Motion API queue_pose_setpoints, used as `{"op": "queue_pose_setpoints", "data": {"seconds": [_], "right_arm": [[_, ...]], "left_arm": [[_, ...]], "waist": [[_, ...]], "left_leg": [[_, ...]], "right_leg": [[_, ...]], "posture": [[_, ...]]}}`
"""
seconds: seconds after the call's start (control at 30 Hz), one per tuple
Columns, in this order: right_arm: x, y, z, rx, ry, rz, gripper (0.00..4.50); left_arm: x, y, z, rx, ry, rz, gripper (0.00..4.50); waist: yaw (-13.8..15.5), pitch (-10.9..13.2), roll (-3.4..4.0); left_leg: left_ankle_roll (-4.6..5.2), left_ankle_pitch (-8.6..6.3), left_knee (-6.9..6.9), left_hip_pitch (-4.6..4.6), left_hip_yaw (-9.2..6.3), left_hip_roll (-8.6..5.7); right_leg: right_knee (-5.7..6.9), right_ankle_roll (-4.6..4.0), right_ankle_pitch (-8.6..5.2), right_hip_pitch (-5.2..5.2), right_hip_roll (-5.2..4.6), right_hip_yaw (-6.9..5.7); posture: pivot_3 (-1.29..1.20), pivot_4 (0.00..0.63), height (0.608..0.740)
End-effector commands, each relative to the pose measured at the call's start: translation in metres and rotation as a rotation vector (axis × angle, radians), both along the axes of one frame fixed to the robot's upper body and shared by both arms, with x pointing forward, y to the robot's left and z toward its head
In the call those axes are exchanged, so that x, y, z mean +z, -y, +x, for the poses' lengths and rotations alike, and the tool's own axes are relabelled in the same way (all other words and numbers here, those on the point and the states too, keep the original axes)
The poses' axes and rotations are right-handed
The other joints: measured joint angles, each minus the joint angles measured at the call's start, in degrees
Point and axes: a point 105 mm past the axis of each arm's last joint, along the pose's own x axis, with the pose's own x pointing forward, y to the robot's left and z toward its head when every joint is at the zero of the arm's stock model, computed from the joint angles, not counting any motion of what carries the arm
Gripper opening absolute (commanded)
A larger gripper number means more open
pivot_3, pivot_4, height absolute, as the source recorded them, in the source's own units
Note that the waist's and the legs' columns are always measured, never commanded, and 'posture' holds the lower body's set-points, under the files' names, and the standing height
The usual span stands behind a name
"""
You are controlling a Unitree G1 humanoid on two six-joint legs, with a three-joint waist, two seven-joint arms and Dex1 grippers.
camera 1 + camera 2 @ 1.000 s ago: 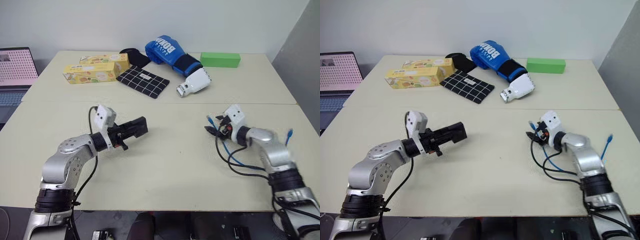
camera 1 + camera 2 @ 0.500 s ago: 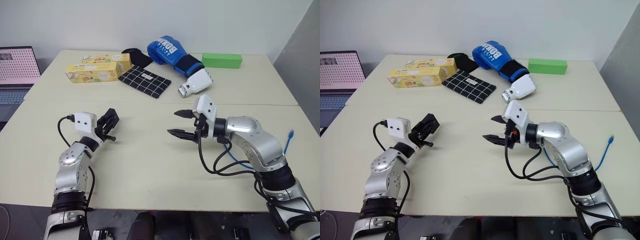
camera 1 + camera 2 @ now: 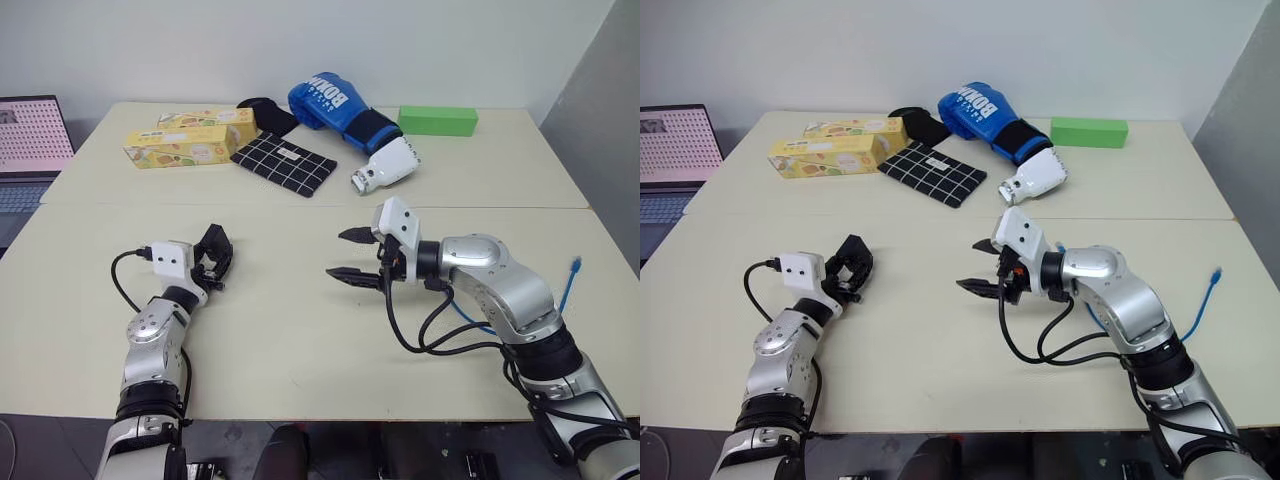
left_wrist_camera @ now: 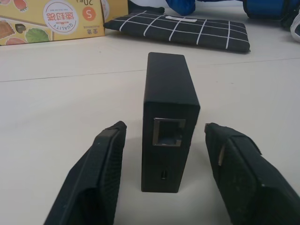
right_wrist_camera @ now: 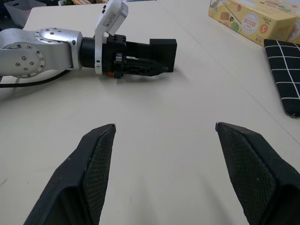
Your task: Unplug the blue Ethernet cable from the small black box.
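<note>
From the head views, the left gripper (image 3: pixel 212 258) sits low on the table (image 3: pixel 300 340) around the small black box (image 3: pixel 853 262), and the right gripper (image 3: pixel 345 254) hangs wide open and empty at its 3 o'clock — the blue Ethernet cable (image 3: pixel 568 283) lies behind the right arm. In the left wrist view the box (image 4: pixel 169 117) stands on its edge between the parted fingers (image 4: pixel 101 173), apart from both, its port empty. In the right wrist view the spread fingers (image 5: pixel 96 161) hold nothing — the box (image 5: pixel 161 50) is at 12 o'clock.

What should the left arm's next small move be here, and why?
Probably draw the left gripper straight back off the small matte-black box. Its port is empty, the thin bright-blue Ethernet cable lies apart by the right arm, and the fingers stand open with gaps on both sides of the box, which rests on the table.
</note>
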Motion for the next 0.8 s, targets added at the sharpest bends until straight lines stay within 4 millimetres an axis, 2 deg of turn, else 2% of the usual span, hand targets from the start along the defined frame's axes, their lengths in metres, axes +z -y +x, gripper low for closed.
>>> {"op": "queue_pose_setpoints", "data": {"seconds": [0.03,0.1,0.23,0.33,0.43,0.67,0.8], "right_arm": [[0.009,-0.001,-0.004,0.015,0.032,0.008,3.61],[0.007,0.001,-0.005,0.008,0.026,0.005,3.61],[-0.007,0.017,-0.003,-0.060,-0.003,-0.016,3.61],[-0.012,0.037,0.001,-0.139,-0.018,-0.018,3.61],[-0.012,0.058,0.003,-0.176,-0.015,-0.030,3.61],[-0.006,0.130,0.012,-0.318,-0.039,-0.087,3.61],[0.000,0.146,0.007,-0.322,-0.060,-0.108,3.61]], "left_arm": [[-0.002,-0.003,-0.011,0.010,-0.011,0.030,3.79],[-0.002,-0.006,-0.020,0.019,-0.023,0.068,4.14],[0.003,-0.007,-0.044,0.001,-0.047,0.173,4.14],[0.006,-0.018,-0.053,0.065,-0.113,0.213,4.14],[0.009,-0.018,-0.063,0.019,-0.176,0.269,4.14],[0.051,-0.025,-0.080,-0.145,-0.194,0.266,4.14],[0.070,-0.029,-0.083,-0.213,-0.197,0.284,4.14]], "waist": [[-0.1,0.0,0.00],[-0.2,0.0,0.00],[-0.3,0.0,-0.01],[0.0,0.0,0.00],[0.1,0.0,0.00],[0.1,0.0,0.00],[0.1,0.0,0.02]], "left_leg": [[0.00,0.00,0.00,0.00,0.00,0.00],[0.00,0.00,-0.01,0.01,0.00,0.03],[0.01,0.00,-0.06,0.03,-0.08,0.10],[0.02,-0.01,-0.08,0.02,-0.08,0.12],[0.04,0.00,-0.04,0.03,-0.06,0.07],[0.05,0.00,-0.08,0.10,-0.01,0.06],[0.05,0.00,-0.12,0.12,0.05,0.06]], "right_leg": [[0.00,0.00,0.00,0.00,0.00,0.01],[0.00,0.00,0.00,0.00,0.00,0.02],[-0.02,0.00,0.00,0.00,-0.02,0.07],[-0.01,0.00,0.00,0.00,-0.06,0.07],[0.03,0.01,0.00,0.05,-0.03,0.03],[-0.02,0.01,0.00,0.13,0.02,0.01],[-0.04,0.01,0.00,0.13,0.04,0.03]], "posture": [[0.00,0.150,0.740],[0.00,0.150,0.740],[0.00,0.150,0.740],[0.00,0.150,0.740],[0.00,0.150,0.740],[0.00,0.150,0.740],[0.00,0.150,0.740]]}}
